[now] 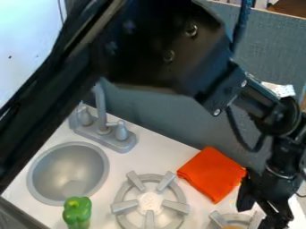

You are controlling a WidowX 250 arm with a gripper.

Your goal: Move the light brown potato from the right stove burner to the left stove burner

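Observation:
My gripper (pixel 261 214) hangs at the lower right over the second burner, fingers apart and open. Just left of it lies a folded orange cloth (pixel 212 173) on the white counter, its right corner close to the gripper. A green toy pepper (pixel 77 212) stands at the bottom left, below the sink. Part of a yellowish-brown thing (pixel 232 227) shows on the second burner at the bottom edge, too cut off to identify.
The grey sink bowl (pixel 69 173) is at the left, with a grey faucet (pixel 103 127) behind it. A grey burner (pixel 149 203) sits at bottom centre. A grey partition (pixel 173 123) rises behind the white counter (pixel 146 154).

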